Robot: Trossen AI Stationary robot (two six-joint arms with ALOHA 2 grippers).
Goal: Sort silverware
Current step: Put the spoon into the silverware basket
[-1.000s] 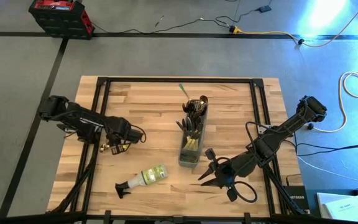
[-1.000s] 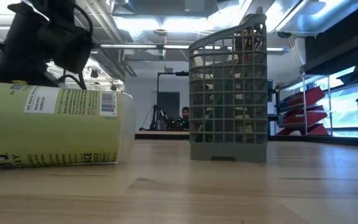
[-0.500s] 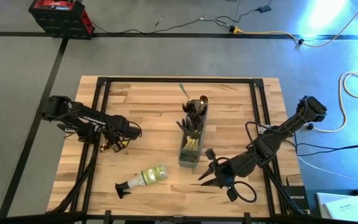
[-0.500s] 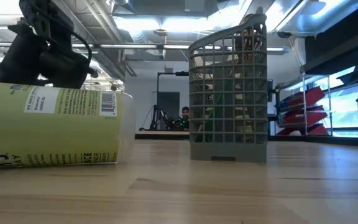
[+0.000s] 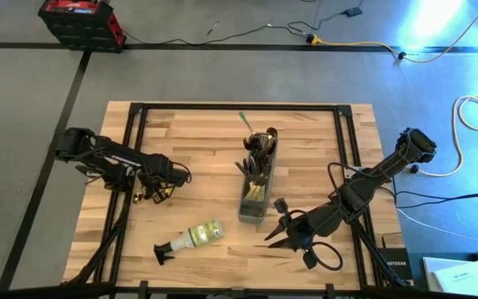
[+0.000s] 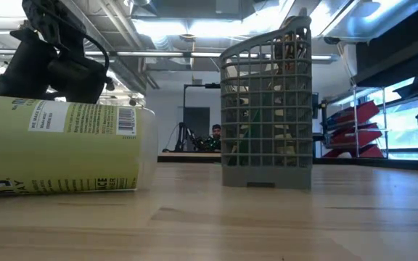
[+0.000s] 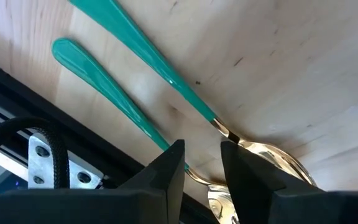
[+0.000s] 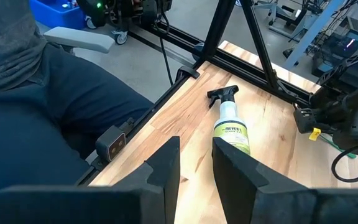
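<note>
The left gripper hangs low over the table, its fingers drawn near each other with a narrow gap, and nothing is caught between them. Just past its tips lie two green-handled spoons side by side (the gold bowl of the farther one is partly hidden behind the right finger, and the nearer one's bowl is largely hidden behind the fingers). In the high view these spoons show only as small gold glints; the left gripper covers most of that spot near the black frame rail.

The rest of the silverware stands bunched in the grey mesh caddy, well off to the side of the left gripper, toward the table's middle. From table height the mesh veils the pieces, so only pale and dark handles show through. A spray bottle lies on its side between the two grippers, and in the low view its green label blocks much of the left arm.

The right gripper hovers near the caddy's near end, fingers nearly together and empty, pointing toward the bottle. A person's dark-clad leg fills much of the right wrist view beside the table edge.
</note>
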